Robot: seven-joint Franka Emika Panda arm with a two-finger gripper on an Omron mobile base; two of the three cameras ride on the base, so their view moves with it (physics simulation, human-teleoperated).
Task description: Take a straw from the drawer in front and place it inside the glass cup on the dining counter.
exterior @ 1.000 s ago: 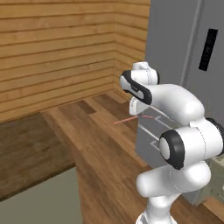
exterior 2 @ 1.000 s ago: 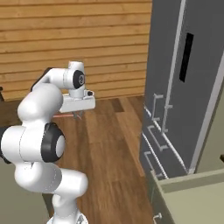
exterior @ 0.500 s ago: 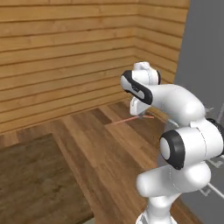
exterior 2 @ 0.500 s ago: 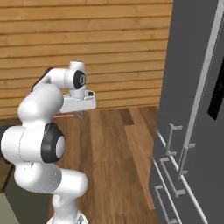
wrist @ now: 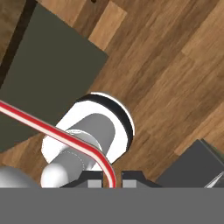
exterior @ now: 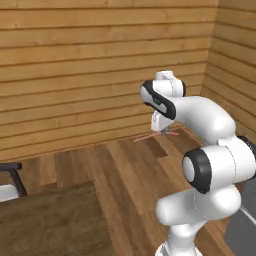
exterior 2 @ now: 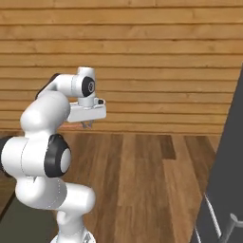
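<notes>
The white robot arm's two-finger end effector [wrist: 112, 180] is clamped on a very thin reddish-pink straw [wrist: 57, 132], its dark finger tips pressed together part-way along it. The straw is being carried in the air over the brown plank floor [exterior 2: 142, 180], well apart from any worktop.

The straw is judged to be very light, narrow and smooth, so it could slip or swivel between the fingers if the arm swings fast. In the hand view it appears curved away from the grip, with a pale stripe along its length; whether that curve is a real bend or a trick of the close lens cannot be told. Because it is gripped nearer one end, the long free end may wag, and a grip nearer the middle would probably steady it.

In the left base view the straw [exterior: 155, 135] is showing as a faint, nearly level pink line sticking out to the left below the end effector [exterior: 166, 131], against the plank floor at the foot of the wall. In the right base view the end effector [exterior 2: 87, 125] is hanging under the white wrist block, with a faint pinkish line [exterior 2: 71, 126] at its left. A dark grey fridge front [exterior 2: 228, 180] is standing at the right edge there. The hand view adds the close grip itself and a dark grey-green panel [wrist: 48, 70] on the floor below.
</notes>
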